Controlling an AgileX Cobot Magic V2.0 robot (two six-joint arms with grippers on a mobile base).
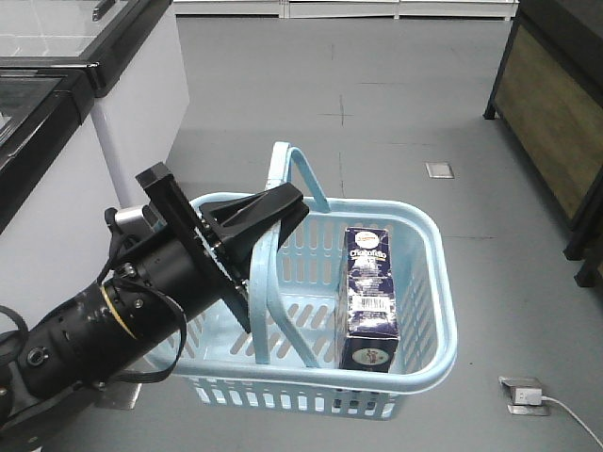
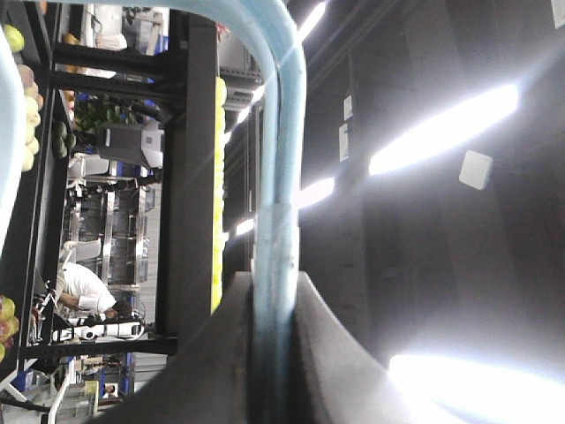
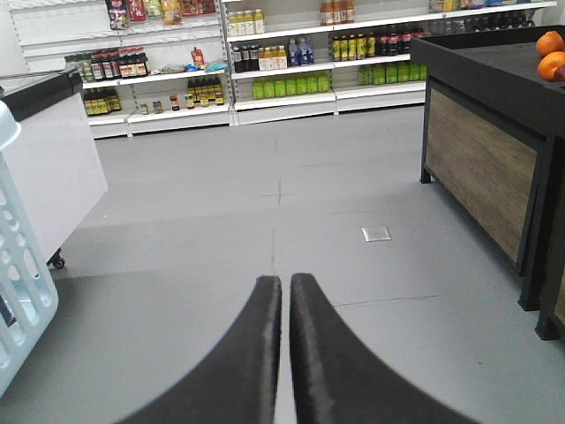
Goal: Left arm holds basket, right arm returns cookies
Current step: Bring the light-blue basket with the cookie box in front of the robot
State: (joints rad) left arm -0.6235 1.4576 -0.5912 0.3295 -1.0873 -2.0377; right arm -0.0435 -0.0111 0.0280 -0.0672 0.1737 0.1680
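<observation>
Left claw [image 1: 283, 212] of mine is clamped on both basket handles [image 1: 306, 174], a finger on either side of the blue bars (wrist view confirms). Cookies carton [image 1: 369, 297] lies inside the basket [image 1: 443, 311] along its right wall, barcode side up. My right claw [image 3: 285, 287] is pinched together and holds nothing, basket off to its left, grey floor [image 3: 353, 177] below. Stocked shelves [image 3: 282, 62] far behind.
</observation>
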